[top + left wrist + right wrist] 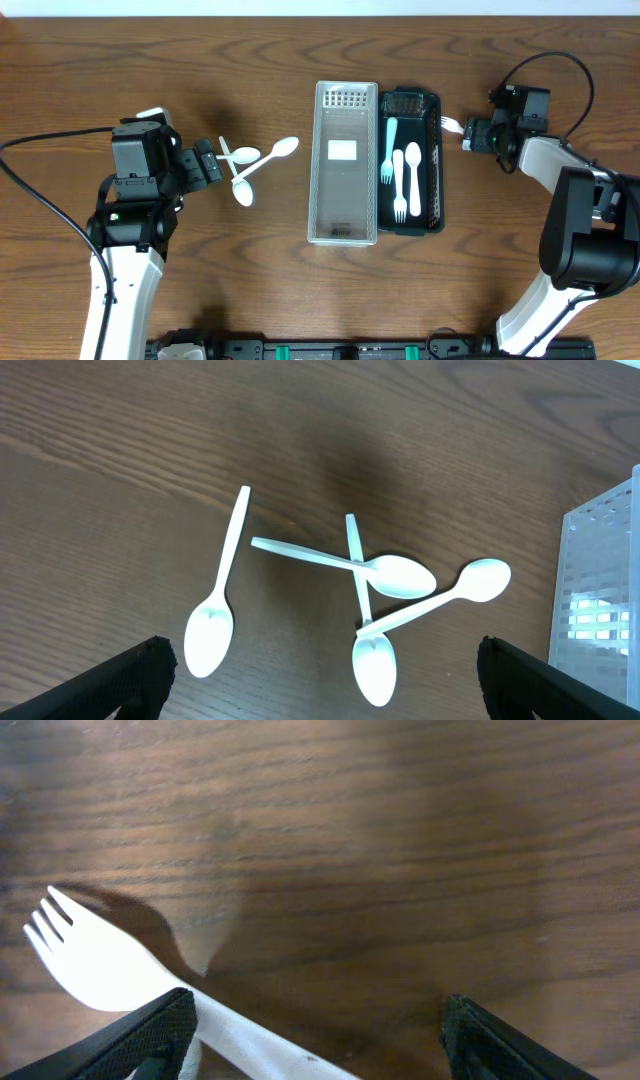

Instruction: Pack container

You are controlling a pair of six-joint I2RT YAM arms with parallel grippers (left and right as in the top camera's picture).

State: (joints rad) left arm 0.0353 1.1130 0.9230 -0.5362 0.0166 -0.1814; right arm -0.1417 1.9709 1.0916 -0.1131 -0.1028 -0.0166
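**Fork pickup in hand**

The right jaws stand spread above a white fork on the counter. Its handle runs close to one side, and nothing is pinched. The left jaws, also spread, frame four spoons. The next move likely calls for centring on the fork, lowering and closing.

I can't follow the fork handle: it runs off the bottom edge inside my right claw, contact unclear. Overhead, only its tines show.
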